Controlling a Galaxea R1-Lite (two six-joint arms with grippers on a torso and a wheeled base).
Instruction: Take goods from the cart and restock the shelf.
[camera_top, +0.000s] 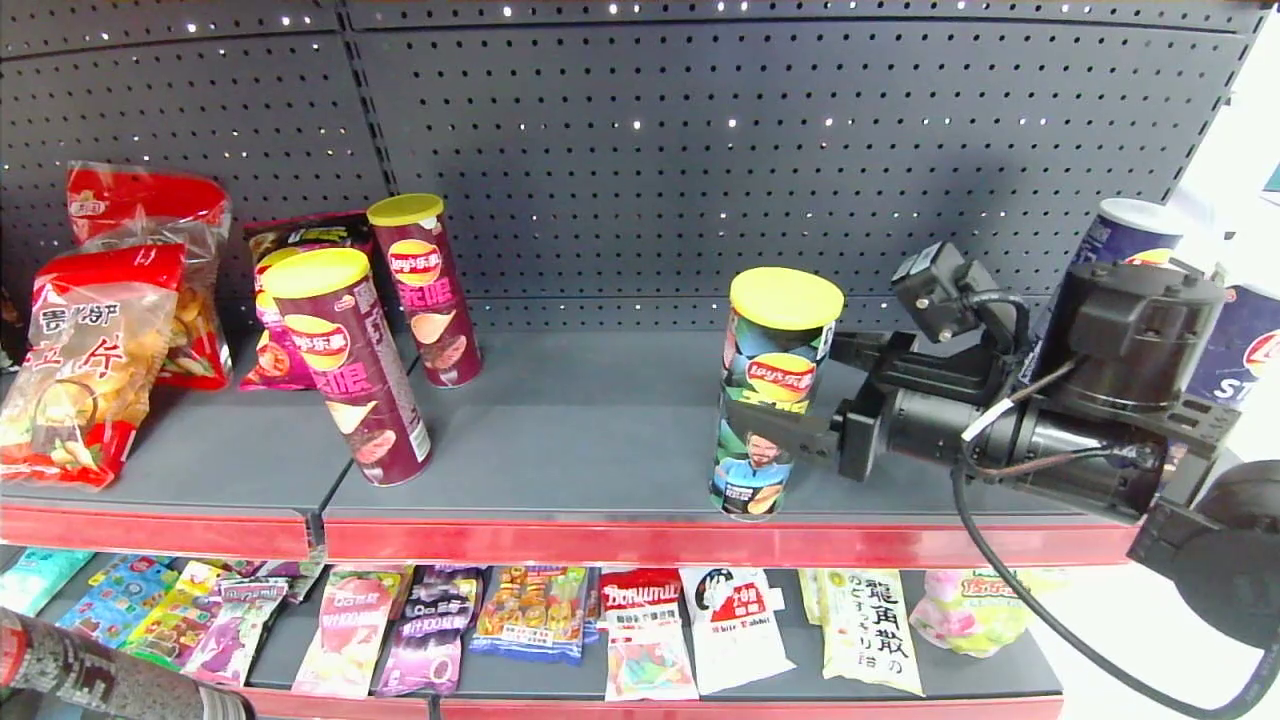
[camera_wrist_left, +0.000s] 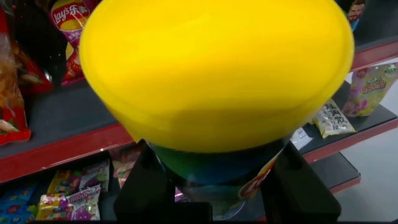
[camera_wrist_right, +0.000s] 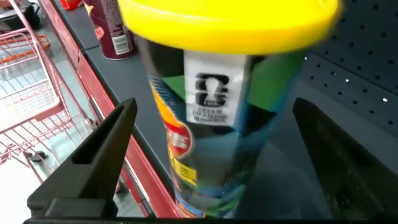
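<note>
Two cans are handled: the green can (camera_top: 775, 400) is stood near the front edge of the shelf (camera_top: 600, 420) inside the wide-open right hand (camera_wrist_right: 211, 174), where it could be tipped off by a careless withdrawal, while a second can (camera_wrist_left: 217, 74) is apparently held by the left hand (camera_wrist_left: 217, 193).

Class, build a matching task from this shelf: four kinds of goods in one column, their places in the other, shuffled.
Goods:
1 green can
2 purple cans
3 red snack bags
4 blue cans

Places:
A far left of the upper shelf
B inside the open right gripper
C behind the right arm
D just right of the bags

Pairs: 1-B, 2-D, 3-A, 4-C
</note>
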